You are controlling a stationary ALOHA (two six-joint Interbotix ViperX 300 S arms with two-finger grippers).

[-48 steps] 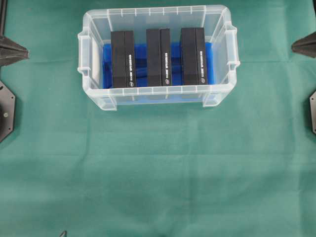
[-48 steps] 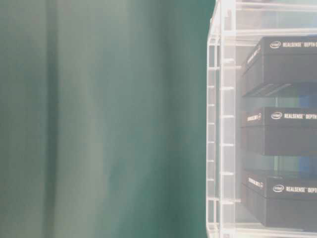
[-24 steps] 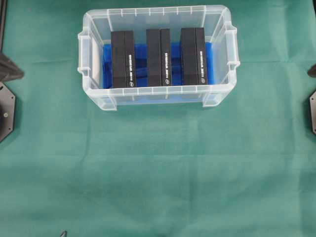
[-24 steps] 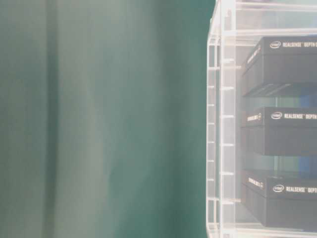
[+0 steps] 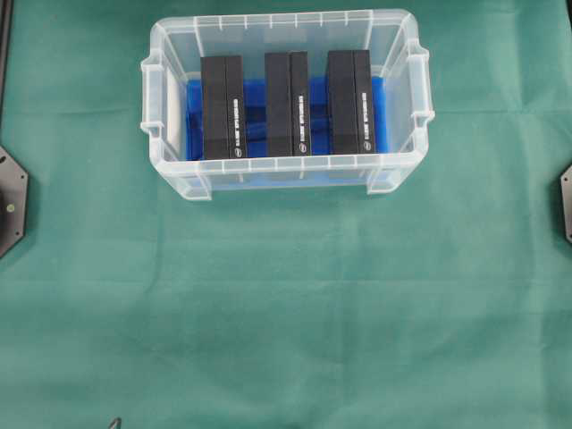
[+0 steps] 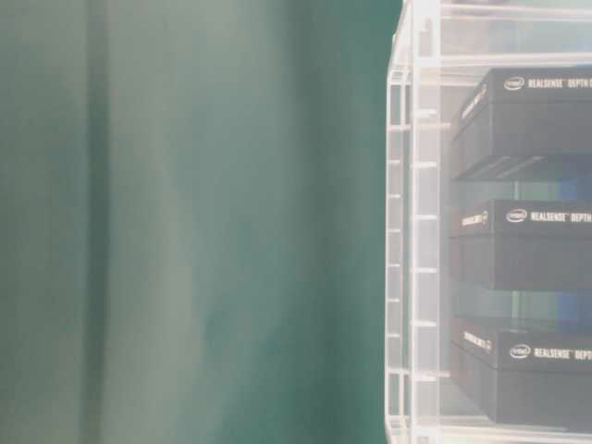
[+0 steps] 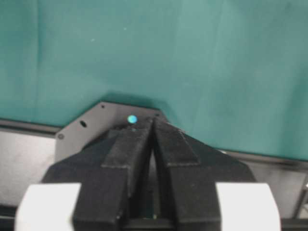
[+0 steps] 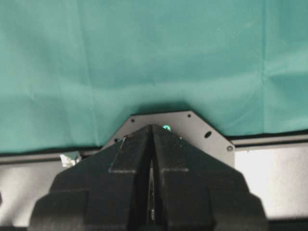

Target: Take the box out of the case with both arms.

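**Both grippers closed, boxes seated in case**

The clear translucent rectangular plastic case (image 5: 286, 170) sits on the green cloth (image 5: 286, 313). Three black rectangular cardboard boxes (image 5: 287, 103) stand side by side on its blue liner (image 5: 255, 121). The left gripper (image 7: 153, 120) and right gripper (image 8: 152, 127) have jaws pressed together, holding nothing, each above a black mounting plate (image 7: 77, 130) at the cloth edge
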